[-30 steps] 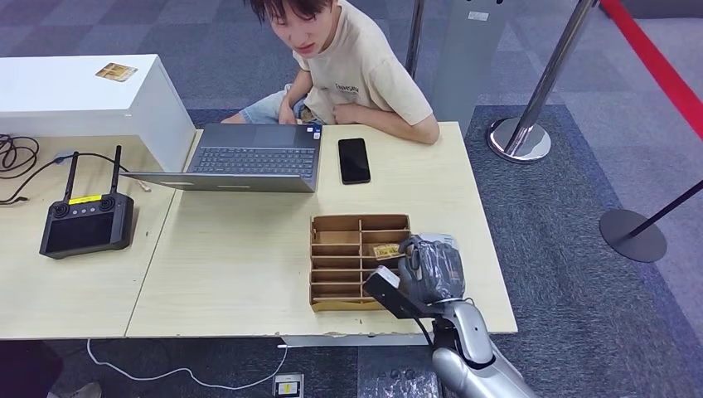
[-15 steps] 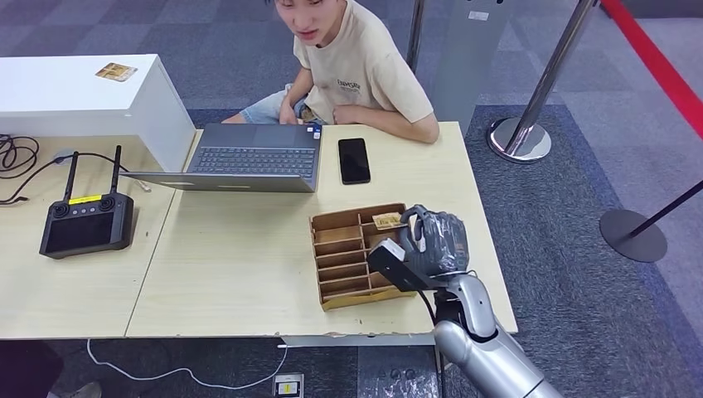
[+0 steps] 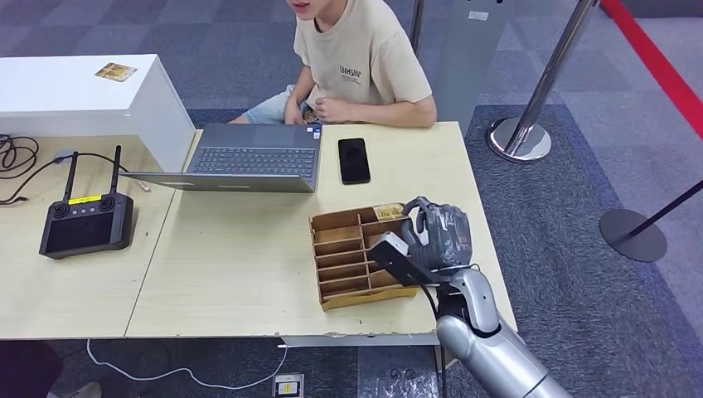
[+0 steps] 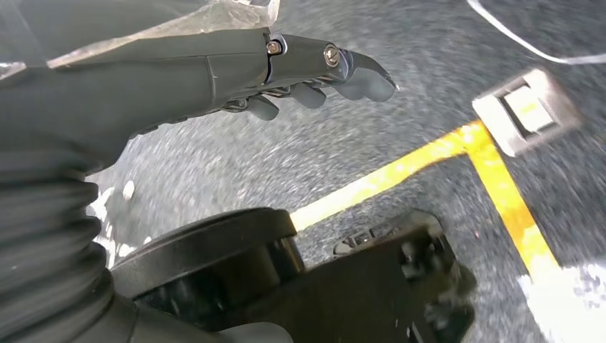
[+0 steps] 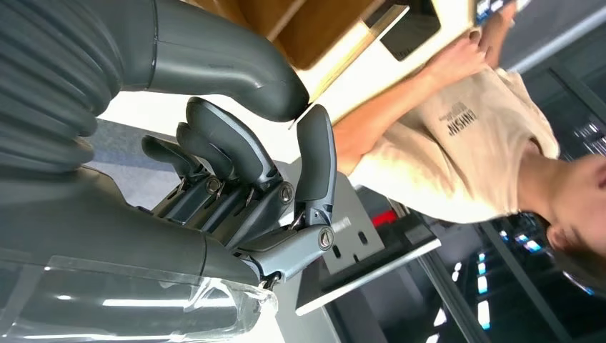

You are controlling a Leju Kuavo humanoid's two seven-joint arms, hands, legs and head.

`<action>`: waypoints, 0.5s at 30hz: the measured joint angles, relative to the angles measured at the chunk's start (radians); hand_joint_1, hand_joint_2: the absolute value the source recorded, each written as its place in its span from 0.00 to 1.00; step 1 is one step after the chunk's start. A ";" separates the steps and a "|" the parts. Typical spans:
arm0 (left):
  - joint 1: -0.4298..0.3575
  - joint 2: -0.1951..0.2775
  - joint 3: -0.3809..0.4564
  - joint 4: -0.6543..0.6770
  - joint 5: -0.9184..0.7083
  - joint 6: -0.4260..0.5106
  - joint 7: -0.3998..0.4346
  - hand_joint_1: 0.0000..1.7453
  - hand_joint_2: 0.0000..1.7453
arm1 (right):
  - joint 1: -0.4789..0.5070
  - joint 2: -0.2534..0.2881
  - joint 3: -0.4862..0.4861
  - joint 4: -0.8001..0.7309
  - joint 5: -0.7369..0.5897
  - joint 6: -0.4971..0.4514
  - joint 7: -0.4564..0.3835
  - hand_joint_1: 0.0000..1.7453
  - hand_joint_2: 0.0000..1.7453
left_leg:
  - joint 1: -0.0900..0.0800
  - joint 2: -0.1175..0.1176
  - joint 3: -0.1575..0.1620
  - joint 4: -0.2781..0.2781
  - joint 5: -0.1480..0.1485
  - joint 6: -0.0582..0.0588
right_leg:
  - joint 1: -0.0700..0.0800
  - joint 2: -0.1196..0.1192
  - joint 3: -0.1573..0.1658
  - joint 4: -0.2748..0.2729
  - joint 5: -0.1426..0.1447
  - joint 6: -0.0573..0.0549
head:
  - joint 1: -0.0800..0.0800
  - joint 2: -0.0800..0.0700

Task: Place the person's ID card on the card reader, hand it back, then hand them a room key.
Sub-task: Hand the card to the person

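The right robot hand (image 3: 437, 234) (fingers curled, holding a gold card) has shoved the cardboard organizer (image 3: 358, 255) askew toward the person (image 3: 362, 65).

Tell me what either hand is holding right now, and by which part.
A gold card, between the right hand's thumb and fingertips. The right hand hangs beside the cardboard tray with curled fingers; the left hand is empty.

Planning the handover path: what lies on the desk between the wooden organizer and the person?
Bare tabletop in head view; black phone sits just left.
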State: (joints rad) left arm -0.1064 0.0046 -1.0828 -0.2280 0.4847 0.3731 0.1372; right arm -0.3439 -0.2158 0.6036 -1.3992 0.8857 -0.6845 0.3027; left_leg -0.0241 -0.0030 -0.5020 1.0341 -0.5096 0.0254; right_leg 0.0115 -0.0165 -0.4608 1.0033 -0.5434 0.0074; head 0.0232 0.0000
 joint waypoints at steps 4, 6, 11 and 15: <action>0.002 0.010 0.013 0.001 0.040 0.023 0.003 0.00 1.00 | -0.001 -0.024 -0.017 -0.072 -0.027 0.018 0.013 1.00 1.00 | 0.000 0.000 0.000 0.000 0.000 0.000 | 0.000 0.000 0.000 0.000 0.000 0.000 | 0.000 0.000; 0.002 0.017 0.016 0.003 0.037 0.027 -0.004 0.00 1.00 | -0.007 -0.043 -0.029 -0.114 -0.076 0.043 0.011 1.00 1.00 | 0.000 0.000 0.000 0.000 0.000 0.000 | 0.000 0.000 0.000 0.000 0.000 0.000 | 0.000 0.000; 0.002 0.024 0.018 0.004 0.031 0.059 -0.028 0.00 1.00 | -0.042 -0.098 -0.066 -0.197 -0.205 0.120 0.004 1.00 1.00 | 0.000 0.000 0.000 0.000 0.000 0.000 | 0.000 0.000 0.000 0.000 0.000 0.000 | 0.000 0.000; 0.003 0.006 0.024 0.004 0.056 0.120 -0.029 0.00 1.00 | -0.105 -0.123 -0.078 -0.231 -0.283 0.198 -0.031 1.00 1.00 | -0.001 0.001 0.000 0.000 0.000 0.000 | -0.001 0.000 0.000 0.000 0.000 0.000 | 0.000 0.000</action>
State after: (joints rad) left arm -0.1035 0.0106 -1.0588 -0.2243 0.5405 0.4932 0.1079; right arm -0.4491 -0.3389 0.5261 -1.6303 0.6025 -0.4868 0.2720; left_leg -0.0254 -0.0023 -0.5025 1.0344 -0.5096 0.0254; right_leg 0.0107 -0.0162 -0.4605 1.0034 -0.5430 0.0076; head 0.0231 0.0000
